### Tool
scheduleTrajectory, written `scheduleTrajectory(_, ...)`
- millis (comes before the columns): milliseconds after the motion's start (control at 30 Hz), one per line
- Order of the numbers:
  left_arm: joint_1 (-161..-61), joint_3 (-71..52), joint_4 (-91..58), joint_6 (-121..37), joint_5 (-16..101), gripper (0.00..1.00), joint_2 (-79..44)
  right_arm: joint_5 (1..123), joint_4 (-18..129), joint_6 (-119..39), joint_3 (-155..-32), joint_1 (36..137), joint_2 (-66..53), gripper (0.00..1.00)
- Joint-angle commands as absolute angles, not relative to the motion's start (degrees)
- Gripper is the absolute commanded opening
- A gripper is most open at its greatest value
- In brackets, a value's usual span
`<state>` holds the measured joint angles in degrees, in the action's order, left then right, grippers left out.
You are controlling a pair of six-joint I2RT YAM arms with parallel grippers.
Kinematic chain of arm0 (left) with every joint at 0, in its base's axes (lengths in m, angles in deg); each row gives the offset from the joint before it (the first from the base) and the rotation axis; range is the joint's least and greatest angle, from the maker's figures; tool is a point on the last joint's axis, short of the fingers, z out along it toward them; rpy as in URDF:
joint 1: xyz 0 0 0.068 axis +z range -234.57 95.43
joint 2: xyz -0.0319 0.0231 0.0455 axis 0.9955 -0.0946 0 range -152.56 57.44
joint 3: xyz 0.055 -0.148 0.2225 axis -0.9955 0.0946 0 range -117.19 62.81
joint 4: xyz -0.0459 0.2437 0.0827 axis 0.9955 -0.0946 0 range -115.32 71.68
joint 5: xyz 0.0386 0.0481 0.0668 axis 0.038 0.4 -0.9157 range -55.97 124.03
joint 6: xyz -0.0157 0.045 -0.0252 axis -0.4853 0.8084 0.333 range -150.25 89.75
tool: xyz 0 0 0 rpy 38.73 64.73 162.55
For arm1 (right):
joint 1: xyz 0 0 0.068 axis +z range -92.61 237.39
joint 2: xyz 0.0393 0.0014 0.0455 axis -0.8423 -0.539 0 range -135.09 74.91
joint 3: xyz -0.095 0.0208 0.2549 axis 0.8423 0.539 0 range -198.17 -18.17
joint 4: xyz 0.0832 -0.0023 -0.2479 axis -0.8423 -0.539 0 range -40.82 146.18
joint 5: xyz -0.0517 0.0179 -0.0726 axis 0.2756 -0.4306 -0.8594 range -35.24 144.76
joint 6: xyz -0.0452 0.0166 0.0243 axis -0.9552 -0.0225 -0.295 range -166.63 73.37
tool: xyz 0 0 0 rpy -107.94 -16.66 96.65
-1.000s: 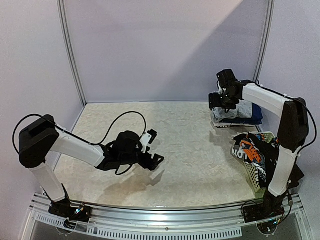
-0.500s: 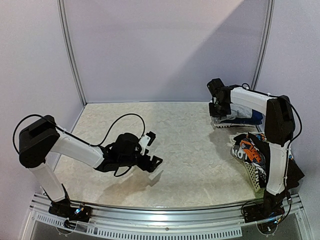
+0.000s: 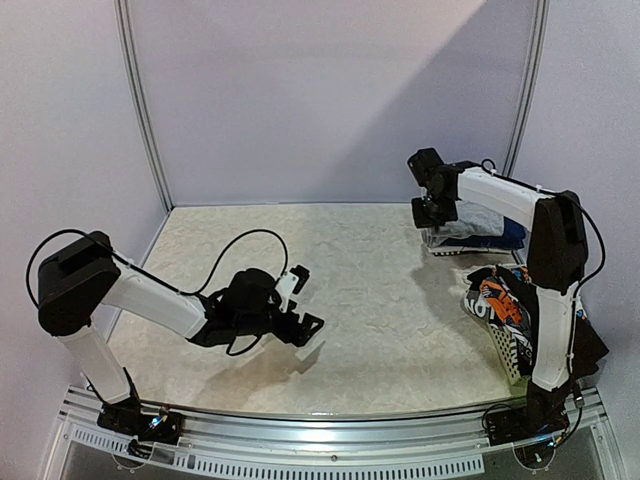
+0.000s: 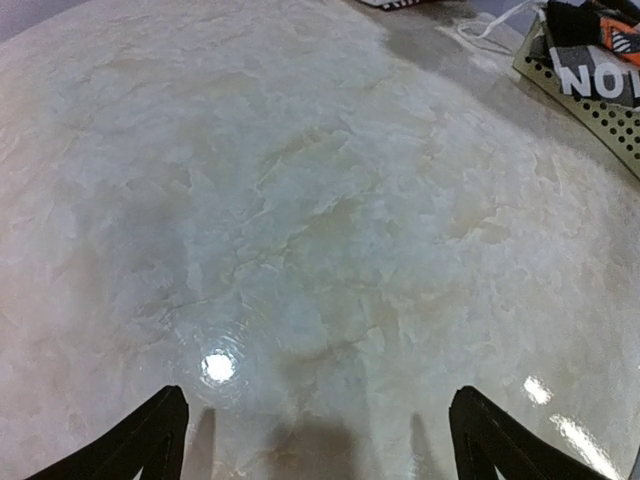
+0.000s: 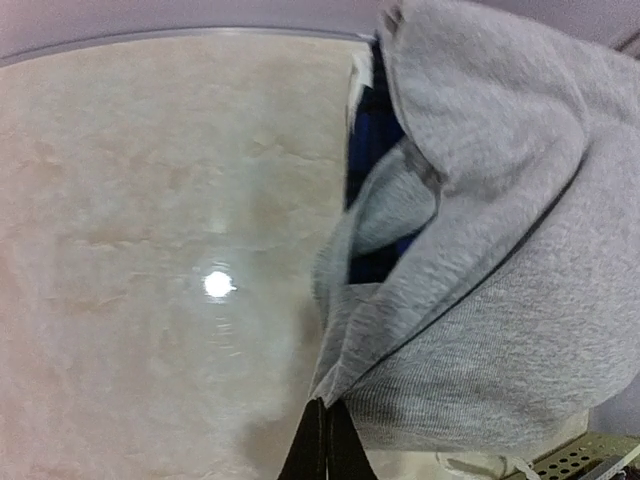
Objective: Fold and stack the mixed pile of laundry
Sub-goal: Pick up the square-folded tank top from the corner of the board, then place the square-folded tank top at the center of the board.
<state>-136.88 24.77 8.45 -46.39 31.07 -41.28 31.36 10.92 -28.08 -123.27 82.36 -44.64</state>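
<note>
The jaws of the right gripper point(image 5: 322, 408) are seen pressed together at the bottom centre of the right wrist view, and a corner of the grey shirt point(image 5: 480, 250) appears to be pinched at their tip. From there the shirt spreads up and to the right, loosely draped, with navy blue pieces point(image 5: 370, 150) showing in a gap beneath it. In the top view this bundle is found at the upper right, as a folded stack point(image 3: 475, 230) on the table point(image 3: 370, 290), just beyond the white basket point(image 3: 510, 355), where the printed garment point(image 3: 497, 300) and dark cloth lie unfolded.

The left gripper point(image 4: 310, 445) is held low over bare table at the lower left of the top view, its jaws spread wide with nothing between them. It is well apart from the stack.

Several risks are judged from this. Only a small corner seems to be gripped, so it could be lost from the pinch. If the corner is pulled sideways, the shirt's fold could be opened — and the navy layers underneath could be dragged askew with it. The stack sits close to the basket and the table's right side, so a shifted layer might be tipped off. No steadying can be expected from the left gripper at that separation.
</note>
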Motion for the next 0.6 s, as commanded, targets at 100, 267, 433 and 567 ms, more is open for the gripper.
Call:
scheduleTrajectory(100,-136.2,27.9,9.9,-46.1,29.0,0.92,-36.9,41.5,8.9,-33.1,-139.9,94.0,-42.7,0.00)
scheduleTrajectory(267,-136.2,30.7,7.1,-45.0,25.5,0.92,-30.9,46.7,9.3,-36.2,-152.0,100.7,-43.1,0.00)
scheduleTrajectory(433,-136.2,34.5,-1.0,-44.5,19.9,0.93,-17.0,46.7,14.0,-35.6,-149.0,101.5,-38.5,0.00)
scheduleTrajectory(567,-136.2,36.5,-11.0,-44.3,14.6,0.94,-5.6,43.2,21.6,-34.3,-133.2,101.4,-30.5,0.00)
